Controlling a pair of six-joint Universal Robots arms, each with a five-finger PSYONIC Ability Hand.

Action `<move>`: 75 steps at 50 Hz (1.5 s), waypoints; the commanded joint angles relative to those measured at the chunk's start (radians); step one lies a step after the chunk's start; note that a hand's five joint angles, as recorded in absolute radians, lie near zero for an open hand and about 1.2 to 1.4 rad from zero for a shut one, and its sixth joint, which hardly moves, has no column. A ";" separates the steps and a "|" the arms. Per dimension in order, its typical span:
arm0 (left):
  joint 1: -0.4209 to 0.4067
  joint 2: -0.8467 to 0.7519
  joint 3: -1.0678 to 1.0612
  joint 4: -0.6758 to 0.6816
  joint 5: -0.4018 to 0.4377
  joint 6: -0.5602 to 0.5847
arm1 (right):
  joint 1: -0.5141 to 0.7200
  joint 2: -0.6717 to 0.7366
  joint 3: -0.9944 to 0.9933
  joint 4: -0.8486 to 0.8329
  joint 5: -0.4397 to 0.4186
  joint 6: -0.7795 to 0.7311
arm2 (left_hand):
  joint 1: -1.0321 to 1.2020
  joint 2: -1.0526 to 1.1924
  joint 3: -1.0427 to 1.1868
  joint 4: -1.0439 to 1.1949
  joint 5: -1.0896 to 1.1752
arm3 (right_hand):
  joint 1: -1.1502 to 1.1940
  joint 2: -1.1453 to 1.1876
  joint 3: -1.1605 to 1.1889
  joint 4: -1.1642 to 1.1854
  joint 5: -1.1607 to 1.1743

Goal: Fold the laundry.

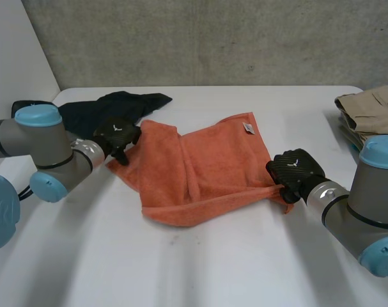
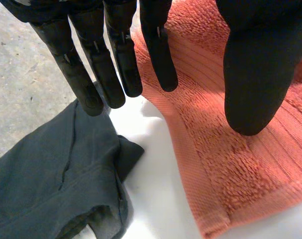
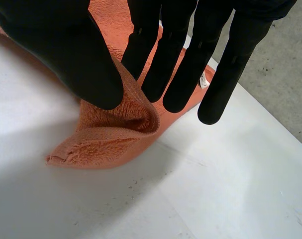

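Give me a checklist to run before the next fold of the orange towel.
1. Right hand pinches a towel corner: ok.
2. Left hand grips the left corner: not ok, fingers straight, towel lying flat under the thumb.
3. Towel smooth: not ok, a crease runs down its middle.
4. Dark garment clear of towel: ok, bare table between them by the left hand.
5. Beige trousers out of the way: ok, at the table's right edge.
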 commanded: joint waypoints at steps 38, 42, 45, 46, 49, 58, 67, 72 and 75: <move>0.004 0.075 -0.146 -0.119 -0.005 -0.012 | 0.005 0.010 0.001 0.000 0.002 -0.002 | -0.016 -0.015 -0.013 -0.015 0.124 | 0.255 0.211 0.208 0.196 0.252; 0.001 0.057 -0.110 -0.114 -0.005 -0.018 | 0.005 0.015 -0.001 0.000 0.002 -0.002 | 0.028 0.030 0.031 0.029 0.168 | 0.255 0.211 0.208 0.196 0.252; -0.003 0.041 -0.083 -0.105 -0.006 -0.019 | 0.006 0.015 0.001 0.000 0.002 -0.002 | 0.031 0.033 0.034 0.032 0.171 | 0.255 0.211 0.208 0.196 0.252; -0.007 0.037 -0.072 -0.099 -0.006 -0.019 | 0.005 0.015 0.001 0.000 0.002 -0.002 | 0.034 0.035 0.037 0.035 0.174 | 0.255 0.211 0.208 0.196 0.252; -0.013 0.026 -0.054 -0.084 -0.006 -0.019 | 0.006 0.015 0.001 0.000 0.002 -0.011 | 0.037 0.038 0.040 0.038 0.177 | 0.255 0.211 0.208 0.196 0.252; -0.026 -0.023 0.011 -0.051 -0.009 -0.018 | 0.006 0.023 0.002 0.000 0.002 -0.037 | 0.183 0.185 0.186 0.184 0.323 | 0.255 0.211 0.208 0.196 0.252; -0.035 -0.031 0.054 -0.016 -0.009 -0.070 | 0.006 0.024 0.002 0.000 0.002 -0.037 | 0.377 0.378 0.379 0.378 0.517 | 0.255 0.211 0.208 0.196 0.252; -0.036 -0.039 0.051 -0.007 -0.029 -0.076 | 0.006 0.024 0.001 0.000 0.002 -0.037 | 0.674 0.675 0.676 0.674 0.813 | 0.255 0.211 0.208 0.196 0.252; -0.047 -0.022 0.032 -0.007 -0.070 -0.082 | 0.000 0.023 -0.006 0.002 0.005 -0.037 | 0.674 0.675 0.676 0.674 0.813 | 0.255 0.211 0.208 0.196 0.252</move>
